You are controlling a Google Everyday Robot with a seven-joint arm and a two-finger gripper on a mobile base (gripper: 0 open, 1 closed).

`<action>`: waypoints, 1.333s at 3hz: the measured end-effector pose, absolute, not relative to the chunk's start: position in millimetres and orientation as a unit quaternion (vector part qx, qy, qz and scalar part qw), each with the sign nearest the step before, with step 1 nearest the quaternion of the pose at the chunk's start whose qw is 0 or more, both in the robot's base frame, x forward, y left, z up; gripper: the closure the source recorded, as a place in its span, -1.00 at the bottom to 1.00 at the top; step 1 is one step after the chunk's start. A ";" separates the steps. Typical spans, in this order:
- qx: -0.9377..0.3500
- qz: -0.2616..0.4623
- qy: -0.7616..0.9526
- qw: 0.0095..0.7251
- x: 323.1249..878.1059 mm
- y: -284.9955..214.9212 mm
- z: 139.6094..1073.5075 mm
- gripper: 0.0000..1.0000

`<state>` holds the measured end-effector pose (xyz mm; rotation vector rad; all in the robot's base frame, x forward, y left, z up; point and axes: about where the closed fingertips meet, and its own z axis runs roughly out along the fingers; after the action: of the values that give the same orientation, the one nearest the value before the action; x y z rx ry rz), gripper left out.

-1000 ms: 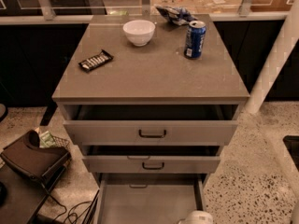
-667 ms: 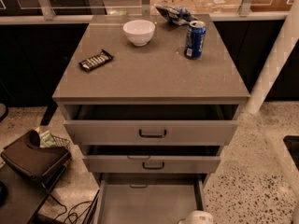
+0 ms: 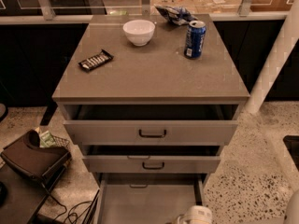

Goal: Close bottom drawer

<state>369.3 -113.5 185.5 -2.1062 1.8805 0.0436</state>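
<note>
The bottom drawer (image 3: pixel 148 202) is the lowest of three grey drawers and is pulled far out toward me. Its long plain grey box is open to view and runs past the bottom edge of the camera view. A small dark bar handle (image 3: pixel 138 186) shows at its far end, under the middle drawer. My gripper (image 3: pixel 195 215) shows only as a white rounded part at the bottom edge, over the drawer's right front corner.
The middle drawer (image 3: pixel 152 164) and the wide top drawer (image 3: pixel 152 132) are partly open. On the cabinet top are a white bowl (image 3: pixel 138 31), a blue can (image 3: pixel 195 39), a dark snack bar (image 3: pixel 95 60) and a bag (image 3: pixel 174 14). A dark bag (image 3: pixel 32 158) and cables lie on the floor at left; a white post (image 3: pixel 275 59) stands at right.
</note>
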 end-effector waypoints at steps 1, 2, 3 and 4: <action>-0.740 0.011 0.651 0.167 391.8 -110.7 183.9 1.00; -0.740 0.011 0.651 0.167 391.6 -110.7 183.9 1.00; -0.743 0.007 0.645 0.177 411.3 -106.4 183.4 1.00; -0.743 0.007 0.645 0.177 411.4 -106.4 183.6 1.00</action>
<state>411.4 -106.4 183.6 -2.1029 1.8256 0.0198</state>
